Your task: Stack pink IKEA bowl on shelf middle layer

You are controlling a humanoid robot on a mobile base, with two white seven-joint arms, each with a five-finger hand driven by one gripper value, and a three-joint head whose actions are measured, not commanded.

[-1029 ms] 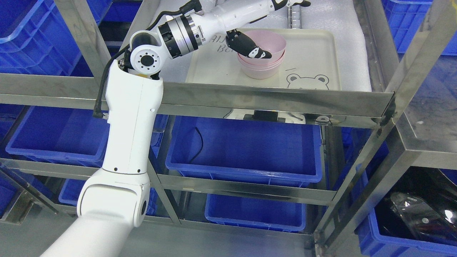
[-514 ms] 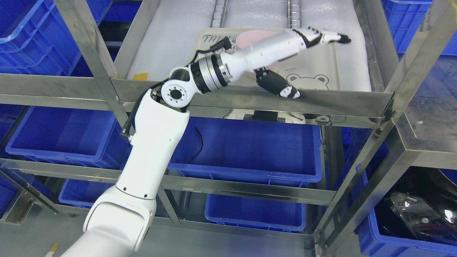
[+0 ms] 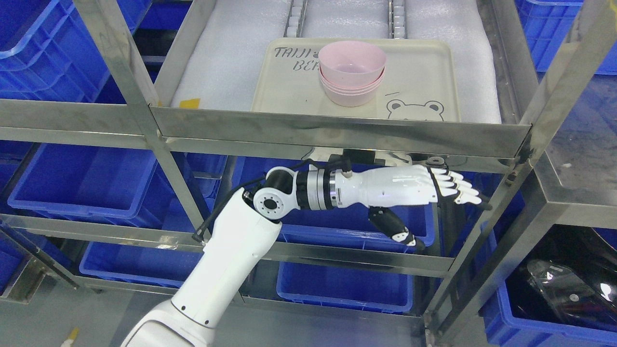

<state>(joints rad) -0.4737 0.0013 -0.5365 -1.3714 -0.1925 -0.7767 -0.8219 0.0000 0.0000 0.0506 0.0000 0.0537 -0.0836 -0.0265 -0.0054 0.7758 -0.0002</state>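
Below the steel front rail of the shelf (image 3: pixel 337 132), the left hand (image 3: pixel 424 185) hangs in front of a blue plastic bin (image 3: pixel 332 202), its white-and-black fingers (image 3: pixel 458 188) stretched out straight and close side by side, thumb (image 3: pixel 393 226) angled down and apart from them; it holds nothing and touches nothing. The arm behind it is glossy white with a banded metal wrist joint. On the shelf layer above, the pink bowl (image 3: pixel 352 58) sits nested as the top of a short stack of like bowls (image 3: pixel 351 89), smooth, round and matte, walls flaring up to a thin rim. The stack stands on a cream tray (image 3: pixel 424 72) with rounded corners, near the middle of its far half, beside a printed bear face by the tray's front edge. The tray lies on white foam sheeting (image 3: pixel 226 62).
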